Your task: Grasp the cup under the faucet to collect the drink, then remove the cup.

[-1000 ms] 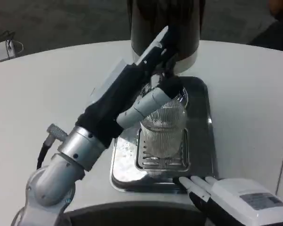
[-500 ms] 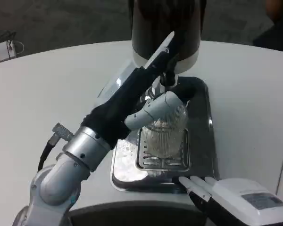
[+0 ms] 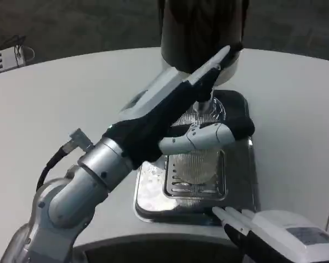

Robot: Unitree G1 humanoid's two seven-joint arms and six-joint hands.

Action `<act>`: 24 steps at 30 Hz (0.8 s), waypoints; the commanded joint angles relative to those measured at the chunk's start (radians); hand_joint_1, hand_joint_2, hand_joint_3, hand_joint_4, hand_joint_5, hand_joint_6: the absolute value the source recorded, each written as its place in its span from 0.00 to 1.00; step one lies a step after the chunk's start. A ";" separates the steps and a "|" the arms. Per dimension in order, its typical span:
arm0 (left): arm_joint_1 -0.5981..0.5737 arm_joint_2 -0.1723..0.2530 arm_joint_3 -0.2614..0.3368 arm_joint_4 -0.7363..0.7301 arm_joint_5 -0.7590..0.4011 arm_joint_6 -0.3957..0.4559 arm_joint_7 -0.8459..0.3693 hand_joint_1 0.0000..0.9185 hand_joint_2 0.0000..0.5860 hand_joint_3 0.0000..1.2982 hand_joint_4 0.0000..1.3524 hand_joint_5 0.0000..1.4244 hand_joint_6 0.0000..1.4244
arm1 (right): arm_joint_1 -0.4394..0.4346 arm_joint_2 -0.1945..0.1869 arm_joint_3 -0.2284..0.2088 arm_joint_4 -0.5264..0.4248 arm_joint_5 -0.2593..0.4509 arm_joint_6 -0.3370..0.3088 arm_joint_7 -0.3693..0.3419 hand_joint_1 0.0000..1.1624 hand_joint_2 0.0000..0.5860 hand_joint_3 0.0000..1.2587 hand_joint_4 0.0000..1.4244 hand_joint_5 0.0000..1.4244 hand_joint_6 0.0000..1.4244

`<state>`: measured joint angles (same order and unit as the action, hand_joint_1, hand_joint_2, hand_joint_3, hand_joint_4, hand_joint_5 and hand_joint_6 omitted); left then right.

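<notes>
One dispenser (image 3: 200, 33) stands over a steel tray (image 3: 241, 181). The ribbed clear cup (image 3: 200, 159), on the grate below the faucet (image 3: 204, 104), is near the open left hand (image 3: 192, 118); judged light, stiff, slippery, best held mid-wall. The right hand (image 3: 263, 227) rests empty, fingers extended.

— Item one? 
— White round table (image 3: 55, 104) before me, evenly lit. 
— Beyond it? 
— Dark grey floor (image 3: 88, 27); a small white device (image 3: 3, 60) with cables at far left.

1. You see a clear, ribbed cup (image 3: 200, 161) on a shiny silver tray (image 3: 236, 189).
2. Your left robot hand (image 3: 200, 118) is white and black.
3. Your tabletop (image 3: 60, 98) is plain white.
4. The dispenser (image 3: 200, 30) is dark brown.
</notes>
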<state>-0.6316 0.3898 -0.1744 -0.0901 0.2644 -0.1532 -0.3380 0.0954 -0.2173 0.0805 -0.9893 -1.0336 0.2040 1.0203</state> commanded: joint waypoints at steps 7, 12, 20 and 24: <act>0.047 0.049 -0.042 -0.014 0.113 0.004 -0.025 0.00 0.10 0.00 0.00 0.00 0.04 | 0.025 0.072 -0.103 0.036 0.283 0.161 -0.095 0.49 0.61 0.00 0.00 0.00 0.00; 0.046 0.055 -0.049 -0.015 0.140 0.003 -0.029 0.00 0.11 0.00 0.00 0.00 0.04 | 0.044 0.118 -0.164 0.079 0.456 0.196 -0.235 0.55 0.49 0.00 0.00 0.00 0.01; 0.052 0.052 -0.057 -0.027 0.173 0.022 -0.026 0.00 0.11 0.00 0.00 0.00 0.03 | 0.050 0.145 -0.117 0.158 0.528 0.142 -0.515 0.63 0.41 0.00 0.00 0.00 0.02; 0.057 0.049 -0.059 -0.035 0.175 0.035 -0.023 0.00 0.11 0.00 0.00 0.00 0.03 | 0.038 0.143 -0.057 0.199 0.483 0.128 -0.631 0.63 0.41 0.00 0.00 0.00 0.02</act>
<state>-0.6233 0.4291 -0.2064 -0.1394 0.4073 -0.1488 -0.3297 0.1380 -0.0779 -0.0134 -0.8204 -0.5259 0.3536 0.4582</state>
